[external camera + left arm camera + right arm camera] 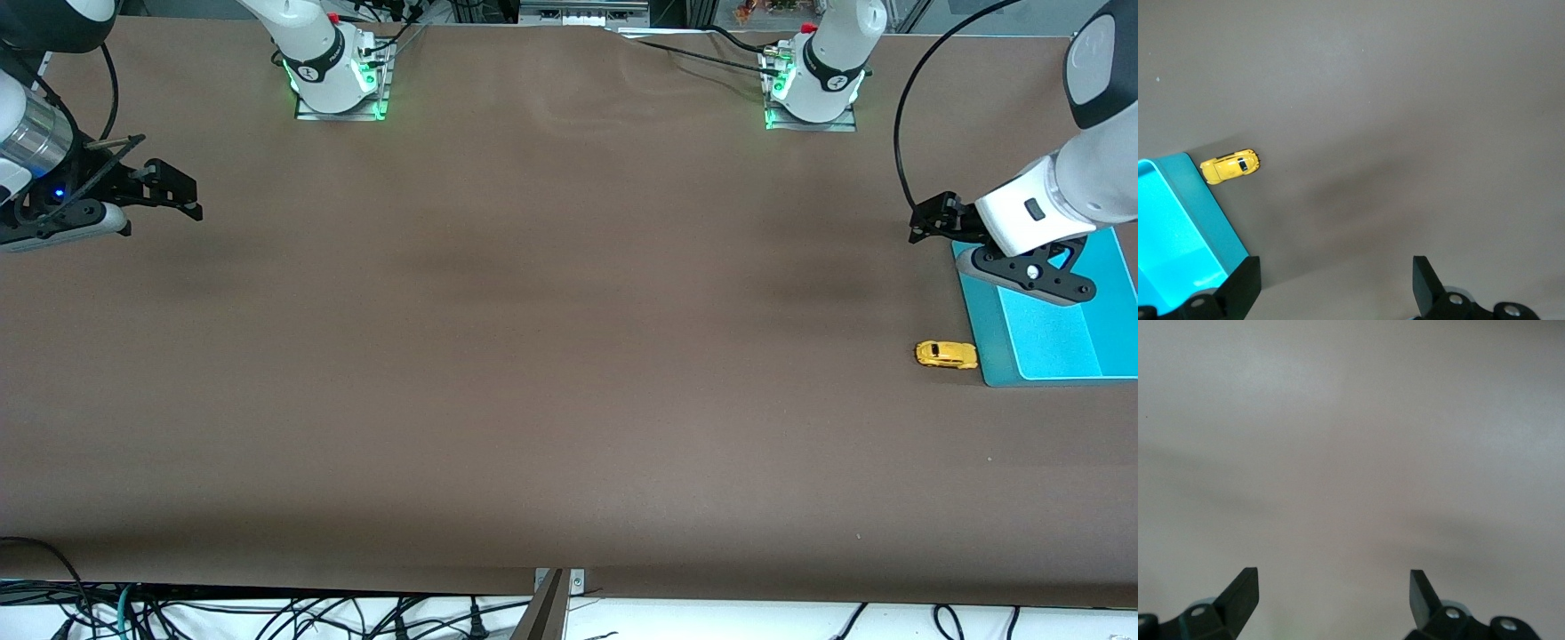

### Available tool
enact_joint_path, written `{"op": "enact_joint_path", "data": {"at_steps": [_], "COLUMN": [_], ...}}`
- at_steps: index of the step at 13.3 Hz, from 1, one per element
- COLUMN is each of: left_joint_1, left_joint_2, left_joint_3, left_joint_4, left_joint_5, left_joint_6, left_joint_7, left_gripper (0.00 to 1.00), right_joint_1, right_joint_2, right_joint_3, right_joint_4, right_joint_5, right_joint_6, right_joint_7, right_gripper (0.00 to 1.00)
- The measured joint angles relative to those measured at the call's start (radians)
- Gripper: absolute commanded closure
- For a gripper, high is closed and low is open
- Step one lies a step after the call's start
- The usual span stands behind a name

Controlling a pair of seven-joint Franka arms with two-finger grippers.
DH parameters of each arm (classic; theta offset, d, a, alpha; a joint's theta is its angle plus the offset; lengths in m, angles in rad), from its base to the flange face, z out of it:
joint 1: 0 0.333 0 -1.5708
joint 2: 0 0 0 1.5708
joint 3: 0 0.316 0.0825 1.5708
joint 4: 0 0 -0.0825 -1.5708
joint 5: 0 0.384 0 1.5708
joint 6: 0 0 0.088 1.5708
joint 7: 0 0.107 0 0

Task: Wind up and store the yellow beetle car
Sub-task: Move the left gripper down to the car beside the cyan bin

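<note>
The yellow beetle car point(946, 355) rests on its wheels on the brown counter point(533, 356) toward the left arm's end, just beside the nearer corner of the teal bin point(987, 356), outside it. The left pincer point(929, 222), fingers spread wide and empty, hangs over the counter by the bin's farther corner, well apart from the car. The right pincer point(182, 191) waits, likewise wide and empty, over bare counter at the right arm's end.
</note>
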Motion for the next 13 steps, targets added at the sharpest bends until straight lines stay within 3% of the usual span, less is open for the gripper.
{"op": "enact_joint_path", "data": {"at_steps": [5,13], "left_joint_1": [0.094,0.19], "left_joint_2": [0.048,0.221], "left_joint_3": [0.003,0.004], "left_joint_4": [0.0,-0.006], "left_joint_5": [0.014,0.094], "left_joint_6": [0.004,0.189], "left_joint_7": [0.331,0.996], "left_gripper": [0.0,0.0], "right_joint_1": [0.015,0.027], "right_joint_2": [-0.002,0.003], "right_joint_3": [0.001,-0.006], "right_joint_4": [0.023,0.097], "right_joint_5": [-0.024,-0.044], "right_joint_6": [-0.015,-0.099], "right_joint_7": [0.029,0.038], "right_gripper": [0.0,0.0]}}
